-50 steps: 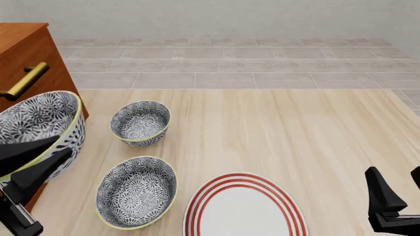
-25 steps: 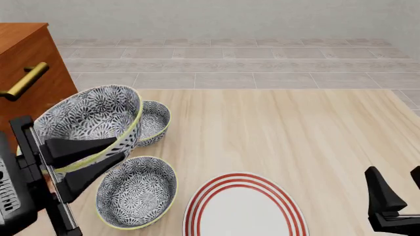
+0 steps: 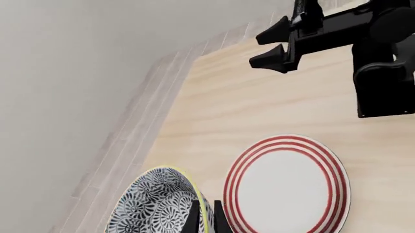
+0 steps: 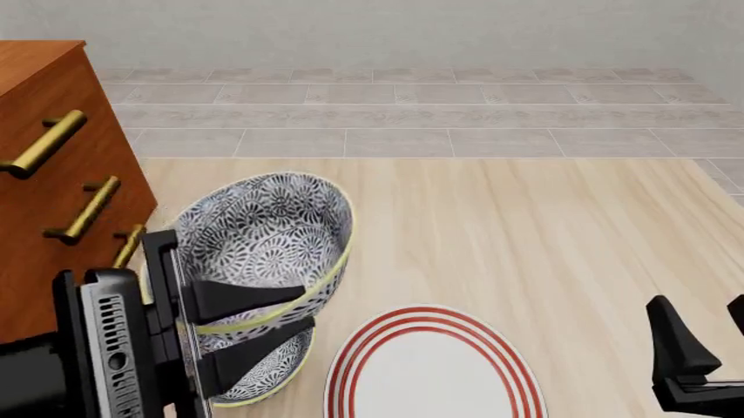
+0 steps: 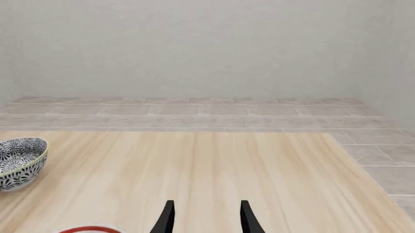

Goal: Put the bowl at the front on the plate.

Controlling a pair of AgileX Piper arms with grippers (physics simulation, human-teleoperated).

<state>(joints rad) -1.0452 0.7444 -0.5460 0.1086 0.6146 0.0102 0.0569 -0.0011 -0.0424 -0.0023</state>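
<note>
My left gripper (image 4: 305, 310) is shut on the rim of the floral bowl (image 4: 265, 231) and holds it tilted in the air, just left of the red-ringed white plate (image 4: 433, 370). In the left wrist view the bowl (image 3: 159, 206) hangs beside the plate (image 3: 285, 182), with my fingers (image 3: 194, 221) pinching its wall. A like bowl (image 4: 279, 370) on the table lies partly hidden beneath the held one. My right gripper (image 4: 709, 335) stands open and empty at the right front; it also shows in the left wrist view (image 3: 259, 48) and in its own view (image 5: 207, 208).
A wooden drawer cabinet (image 4: 52, 183) with brass handles stands at the table's left edge. Another floral bowl (image 5: 19, 162) sits on the table farther back, hidden behind the held bowl in the front view. Tiled floor lies beyond the table's far edge.
My left arm has carried the bowl to the right, from beside the cabinet to just left of the plate, and now covers the rear bowl. The right arm has not moved.
</note>
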